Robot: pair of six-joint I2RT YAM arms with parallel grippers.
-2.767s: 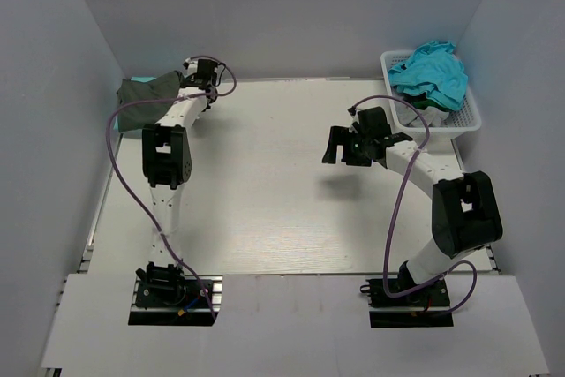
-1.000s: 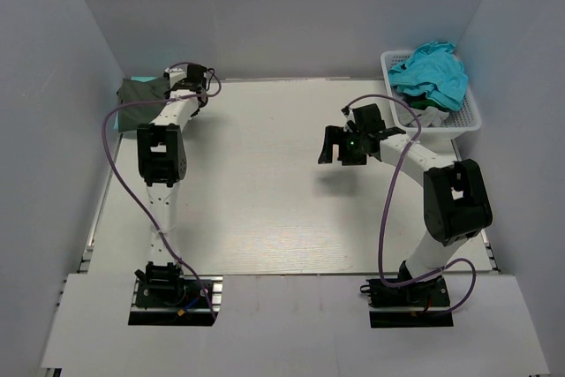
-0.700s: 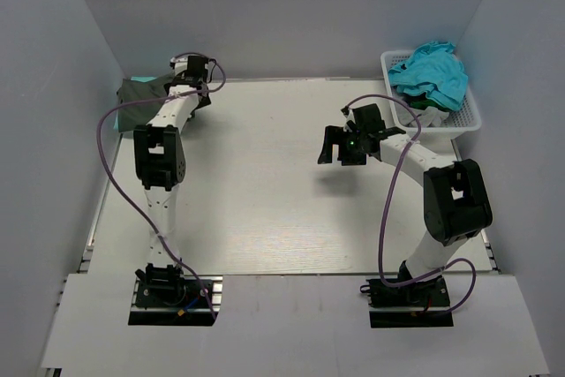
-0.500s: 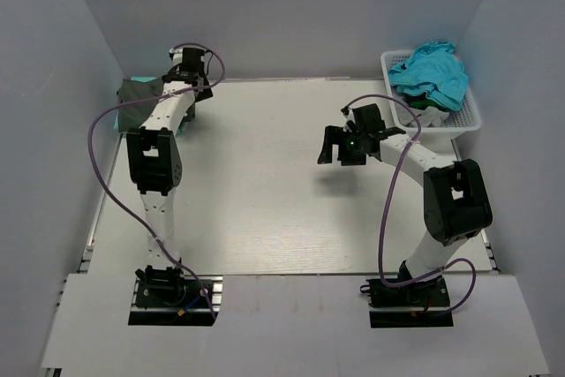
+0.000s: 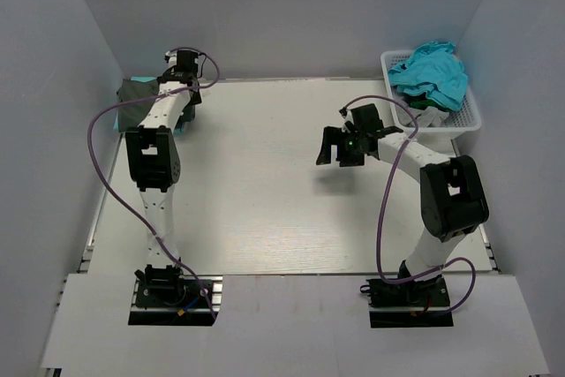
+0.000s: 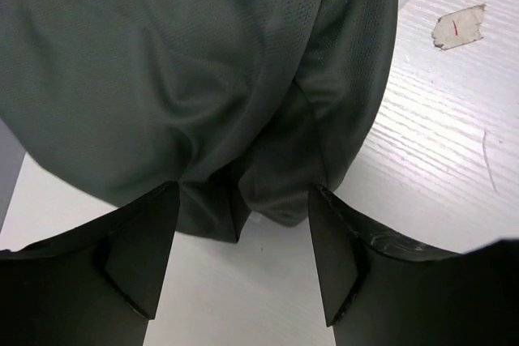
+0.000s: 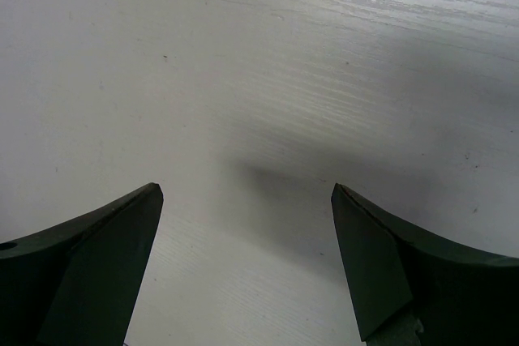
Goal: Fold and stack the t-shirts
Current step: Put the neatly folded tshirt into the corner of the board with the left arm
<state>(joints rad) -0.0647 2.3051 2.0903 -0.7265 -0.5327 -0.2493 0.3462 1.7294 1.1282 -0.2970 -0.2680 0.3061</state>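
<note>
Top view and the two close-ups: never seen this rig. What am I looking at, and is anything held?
Two robot arms are bolted at the near edge of the table. The wide picture looks down from above and behind them; each close-up comes from a camera on one wrist, and the dark wedges there belong to that tool. The left tool stands open over a dark grey-green t-shirt in the far left corner, gripping nothing. The right tool hangs open over bare table. A white basket at far right holds a crumpled turquoise t-shirt.
</note>
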